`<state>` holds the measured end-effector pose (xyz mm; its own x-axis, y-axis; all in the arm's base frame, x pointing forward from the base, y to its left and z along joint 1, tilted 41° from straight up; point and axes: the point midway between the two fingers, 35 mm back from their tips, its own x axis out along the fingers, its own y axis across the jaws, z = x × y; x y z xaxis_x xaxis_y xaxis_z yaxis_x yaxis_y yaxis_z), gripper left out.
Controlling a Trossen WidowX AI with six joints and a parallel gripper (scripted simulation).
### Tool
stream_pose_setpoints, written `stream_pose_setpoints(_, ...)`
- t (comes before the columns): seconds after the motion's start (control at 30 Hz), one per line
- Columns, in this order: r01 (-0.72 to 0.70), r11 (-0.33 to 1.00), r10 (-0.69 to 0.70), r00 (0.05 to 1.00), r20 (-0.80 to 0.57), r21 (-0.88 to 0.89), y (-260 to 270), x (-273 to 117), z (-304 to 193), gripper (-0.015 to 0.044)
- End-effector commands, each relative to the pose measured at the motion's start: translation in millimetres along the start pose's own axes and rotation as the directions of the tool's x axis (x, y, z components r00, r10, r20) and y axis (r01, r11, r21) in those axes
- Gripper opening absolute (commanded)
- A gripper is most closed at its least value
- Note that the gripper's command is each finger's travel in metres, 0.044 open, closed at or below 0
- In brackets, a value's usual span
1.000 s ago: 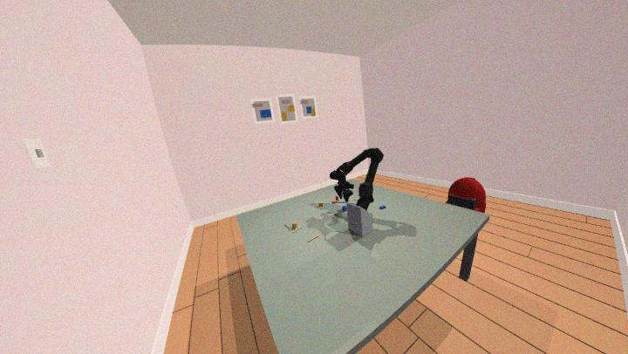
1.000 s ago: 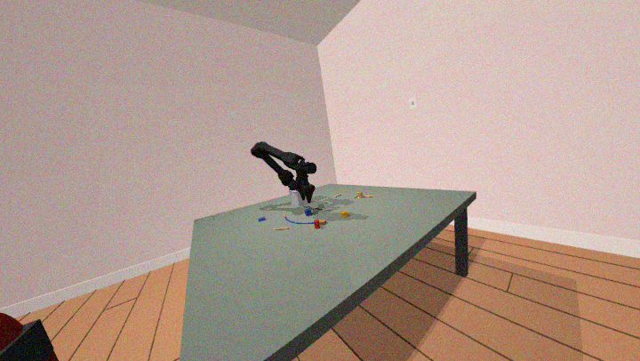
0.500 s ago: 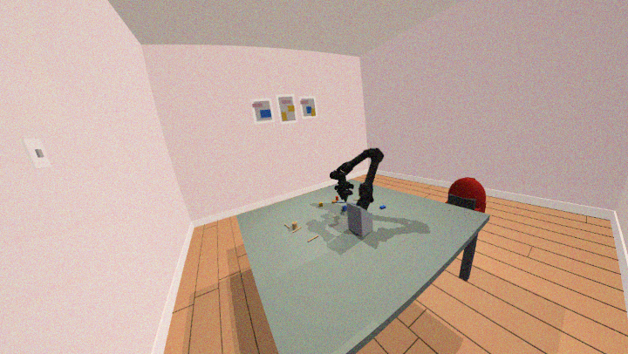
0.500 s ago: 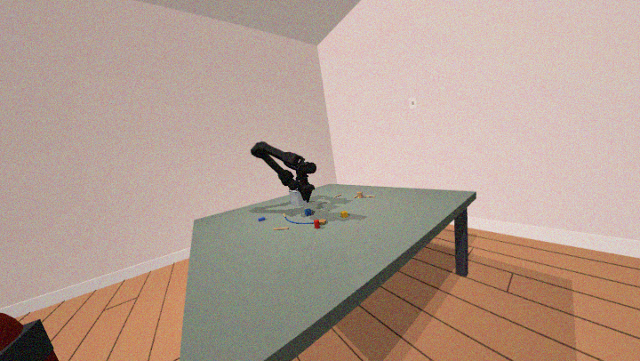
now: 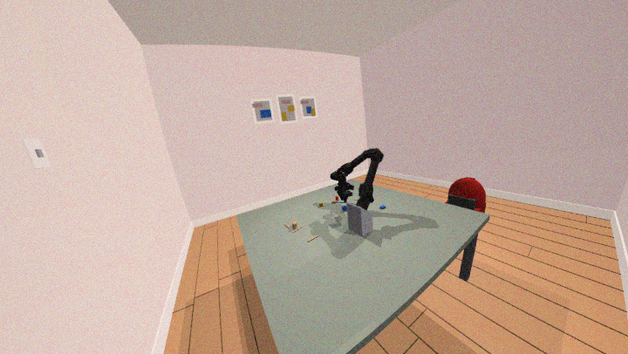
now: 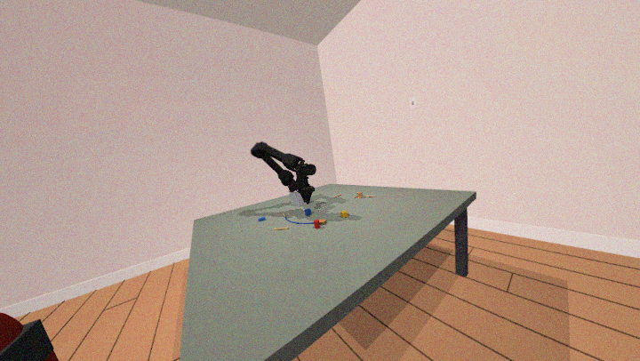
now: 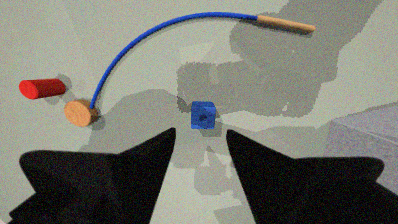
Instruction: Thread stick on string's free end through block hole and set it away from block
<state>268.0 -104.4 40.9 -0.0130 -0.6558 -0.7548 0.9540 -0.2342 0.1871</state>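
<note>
The wooden stick (image 7: pixel 286 24) (image 6: pixel 284 215) lies on the table at the end of the blue string (image 7: pixel 150 34) (image 6: pixel 296 222). The string curves to the round wooden button (image 7: pixel 79 113) (image 6: pixel 323 221). The block (image 5: pixel 358 220) (image 6: pixel 296 198) (image 7: pixel 370 132) is the small blue cube on the table; its hole can be made out. My gripper (image 5: pixel 345 200) (image 6: pixel 307 202) (image 7: pixel 201 133) is partly open and empty, pointing down above the table beside the block. The stick lies beyond the fingertips, toward the upper right of the wrist view.
The blue block (image 7: pixel 203 115) (image 6: pixel 307 212) lies just ahead of the fingertips in the wrist view. A red cylinder (image 7: pixel 45 88) (image 6: pixel 316 223) stands by the button. A yellow piece (image 6: pixel 344 214), another blue piece (image 6: pixel 261 219) and a loose stick (image 6: pixel 281 228) lie around. More sticks surround a wooden cylinder (image 5: pixel 294 225).
</note>
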Motion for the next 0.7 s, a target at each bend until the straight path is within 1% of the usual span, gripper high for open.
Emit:
stream_pose_setpoints(0.0, 0.010, 1.000, -0.010, 1.000, 0.005, -0.010, -2.4, 9.6, -0.8, 0.0240)
stream_pose_setpoints(0.67, 0.010, 1.000, -0.010, 1.000, 0.007, -0.010, -3.4, 42.2, 0.1, 0.0240)
